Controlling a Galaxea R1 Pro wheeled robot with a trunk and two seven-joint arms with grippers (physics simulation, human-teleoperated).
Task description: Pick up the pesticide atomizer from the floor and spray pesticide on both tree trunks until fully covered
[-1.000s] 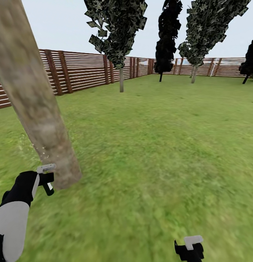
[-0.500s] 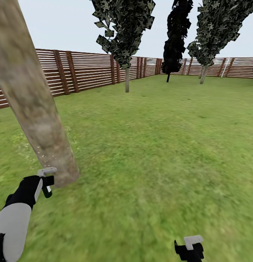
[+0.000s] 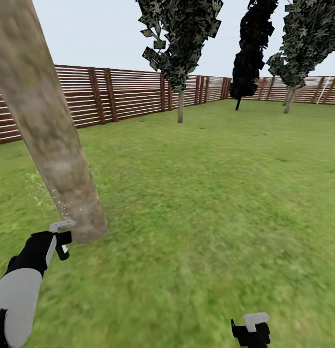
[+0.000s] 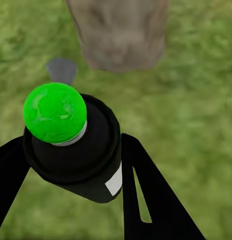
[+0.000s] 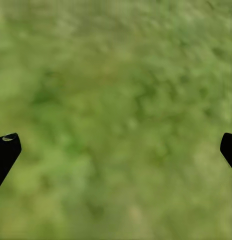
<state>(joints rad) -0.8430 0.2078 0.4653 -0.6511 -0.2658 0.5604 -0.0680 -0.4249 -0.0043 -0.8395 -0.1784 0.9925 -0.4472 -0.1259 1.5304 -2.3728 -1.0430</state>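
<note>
Tree trunk (image 3: 51,140): thick round pole, mottled tan-grey, rough-blotched, leaning, branchless; base set in the lawn at the head view's left. Fine pale specks cling around its lower part. Seen also in the left wrist view (image 4: 121,32), directly ahead of the atomizer.

Pesticide atomizer (image 4: 70,145): black cylindrical body with a glossy bright green rounded cap on a pale collar and a small white patch on its side. Held near the trunk's base, not touching it.

Left gripper (image 3: 61,238): black fingers with a pale grey plate, closed around the atomizer, one finger (image 4: 146,195) pressed on each side of the body. Arm black at the wrist, white on the forearm.

Right gripper (image 3: 250,328): black with a grey plate, low over the grass, well apart from the trunk; fingertips (image 5: 5,150) spread wide at the frame's edges, nothing between them.

Lawn (image 3: 211,203): flat, mottled green grass.

Fence (image 3: 129,94): brown horizontal slats on darker posts, ringing the lawn.

Dark trees (image 3: 179,38): narrow, ragged dark foliage, thin trunks, along the far fence.
</note>
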